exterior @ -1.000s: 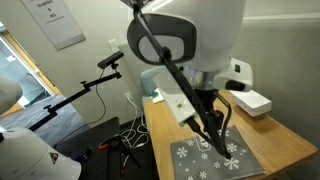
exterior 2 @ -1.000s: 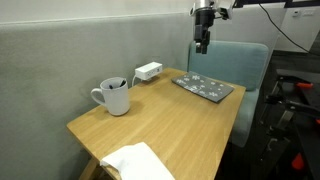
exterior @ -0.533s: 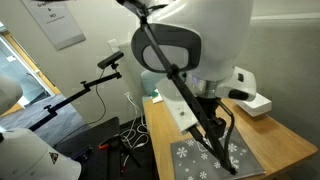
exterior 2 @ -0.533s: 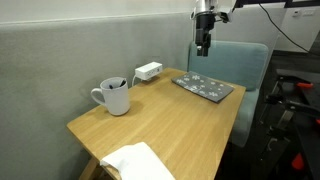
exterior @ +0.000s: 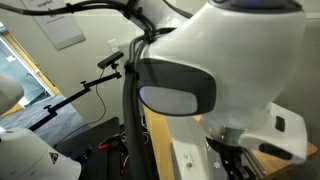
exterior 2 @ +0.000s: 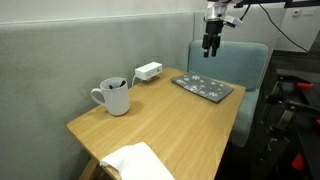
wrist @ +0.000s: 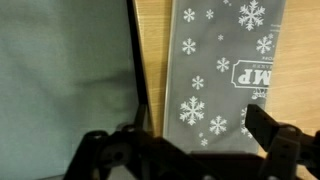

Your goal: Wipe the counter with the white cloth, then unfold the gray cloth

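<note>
The gray cloth (exterior 2: 204,87), printed with white snowflakes, lies folded flat at the far end of the wooden counter (exterior 2: 170,120). It fills the right of the wrist view (wrist: 225,70). The white cloth (exterior 2: 135,162) lies crumpled at the counter's near corner. My gripper (exterior 2: 212,45) hangs open and empty above the counter's far edge, just past the gray cloth. In the wrist view the gripper (wrist: 180,135) has its dark fingers (wrist: 265,130) spread wide over the cloth's edge. The arm's body (exterior: 200,80) blocks the counter in an exterior view.
A white mug (exterior 2: 115,96) with a utensil in it stands at the counter's left side. A small white box (exterior 2: 149,71) sits by the wall. A teal chair (exterior 2: 245,60) stands beyond the counter's far end. Camera stands and cables fill the floor (exterior: 90,130).
My gripper has shifted sideways from over the gray cloth toward the counter's far edge. The arm has swung close to one exterior camera and now hides the cloth there.
</note>
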Controlling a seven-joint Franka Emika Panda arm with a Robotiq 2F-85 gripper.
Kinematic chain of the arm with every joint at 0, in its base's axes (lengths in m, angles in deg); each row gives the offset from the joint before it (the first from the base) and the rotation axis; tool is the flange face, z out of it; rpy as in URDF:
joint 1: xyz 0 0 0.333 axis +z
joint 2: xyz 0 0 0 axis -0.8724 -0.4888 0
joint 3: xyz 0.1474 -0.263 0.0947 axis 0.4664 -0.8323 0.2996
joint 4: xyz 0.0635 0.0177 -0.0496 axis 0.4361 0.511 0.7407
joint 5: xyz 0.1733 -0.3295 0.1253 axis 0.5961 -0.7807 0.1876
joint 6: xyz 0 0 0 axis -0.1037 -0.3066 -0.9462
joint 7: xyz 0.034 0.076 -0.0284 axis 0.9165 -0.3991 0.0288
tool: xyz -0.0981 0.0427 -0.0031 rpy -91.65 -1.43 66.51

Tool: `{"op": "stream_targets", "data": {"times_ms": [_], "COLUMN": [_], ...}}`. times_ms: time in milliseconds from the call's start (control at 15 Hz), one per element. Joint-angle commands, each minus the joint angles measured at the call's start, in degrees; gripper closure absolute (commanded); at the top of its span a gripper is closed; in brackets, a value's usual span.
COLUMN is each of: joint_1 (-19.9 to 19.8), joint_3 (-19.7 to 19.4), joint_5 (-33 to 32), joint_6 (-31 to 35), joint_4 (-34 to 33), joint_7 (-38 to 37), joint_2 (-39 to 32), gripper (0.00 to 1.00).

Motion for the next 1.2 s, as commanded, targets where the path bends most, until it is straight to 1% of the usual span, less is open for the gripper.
{"op": "stream_targets", "data": {"times_ms": [0, 267, 467, 667, 867, 1133], "joint_1": [-2.34, -4.45, -6.19, -6.84, -6.48, -7.45], "joint_3": [0.75, 2.20, 4.31, 5.49, 5.68, 7.56], "joint_5": [0.06, 0.22, 0.78, 0.44, -0.01, 1.36], "joint_6": [1.20, 0.44, -0.13, -0.98, -0.31, 2.78], "joint_4": [-2.44, -5.06, -6.29, -6.93, -7.45, -7.50], "joint_7": [-0.74, 0.14, 1.83, 1.40, 0.30, 1.81], "joint_2": [-3.95, -7.94, -9.87, -10.95, -12.44, -13.88], "gripper": [0.00, 0.00, 0.00, 0.00, 0.00, 0.00]}}
